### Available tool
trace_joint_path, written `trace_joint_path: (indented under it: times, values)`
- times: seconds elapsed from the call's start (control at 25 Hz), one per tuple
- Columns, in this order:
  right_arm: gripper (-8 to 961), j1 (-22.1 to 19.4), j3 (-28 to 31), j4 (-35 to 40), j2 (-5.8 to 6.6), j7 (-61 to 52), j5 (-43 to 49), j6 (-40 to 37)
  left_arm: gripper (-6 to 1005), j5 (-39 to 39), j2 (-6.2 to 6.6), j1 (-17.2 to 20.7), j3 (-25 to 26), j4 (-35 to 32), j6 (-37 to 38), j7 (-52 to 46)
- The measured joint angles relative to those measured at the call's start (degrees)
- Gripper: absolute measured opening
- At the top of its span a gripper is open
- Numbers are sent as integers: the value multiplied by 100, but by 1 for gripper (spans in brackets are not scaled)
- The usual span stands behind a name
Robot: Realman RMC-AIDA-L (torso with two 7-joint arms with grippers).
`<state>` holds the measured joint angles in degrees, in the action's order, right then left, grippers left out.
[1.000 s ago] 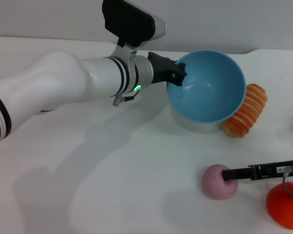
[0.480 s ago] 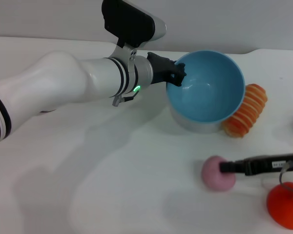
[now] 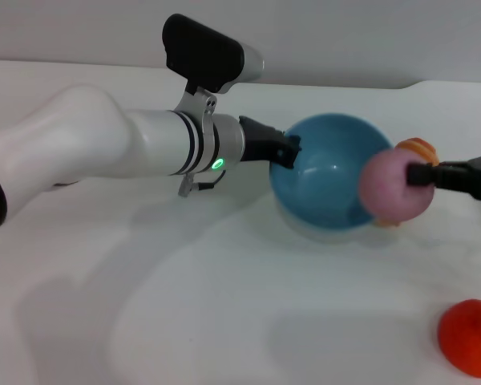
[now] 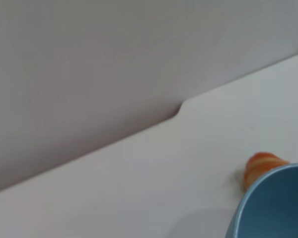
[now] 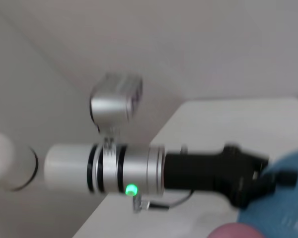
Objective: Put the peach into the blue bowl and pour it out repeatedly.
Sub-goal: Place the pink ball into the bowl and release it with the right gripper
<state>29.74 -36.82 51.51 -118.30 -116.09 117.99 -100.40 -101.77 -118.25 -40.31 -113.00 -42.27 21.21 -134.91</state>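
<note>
The light blue bowl [image 3: 329, 172] is at the middle right of the head view, tipped so its inside faces me. My left gripper [image 3: 287, 152] is shut on its left rim. The pale pink peach [image 3: 389, 188] hangs in the air at the bowl's right rim, with my right gripper [image 3: 414, 175] shut on it from the right. In the left wrist view only an arc of the bowl [image 4: 275, 206] shows. The right wrist view shows the left gripper [image 5: 251, 181] on the bowl [image 5: 290, 210], and the top of the peach [image 5: 233, 232] at the lower edge.
An orange ridged piece [image 3: 418, 148] lies just behind the peach, beside the bowl, also seen as the orange piece [image 4: 260, 166]. A red-orange bumpy fruit [image 3: 469, 337] rests on the white table [image 3: 184, 305] at the front right. A grey wall runs behind the table.
My right gripper has carried the peach up off the table's front right to the bowl's right rim. The left arm and the bowl have shifted slightly lower.
</note>
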Motion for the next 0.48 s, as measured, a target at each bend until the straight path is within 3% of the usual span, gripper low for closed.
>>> trace_joint_path:
  times: [0.16,0.48]
  values:
    - [37,26,-13,116,1,-73,-4,204,0,-1,8,33,7,-22,218,-82]
    - [38,122,-101,-680,-4,559,-27,886,-1,3,-23,-20,-32,-185,464,-205]
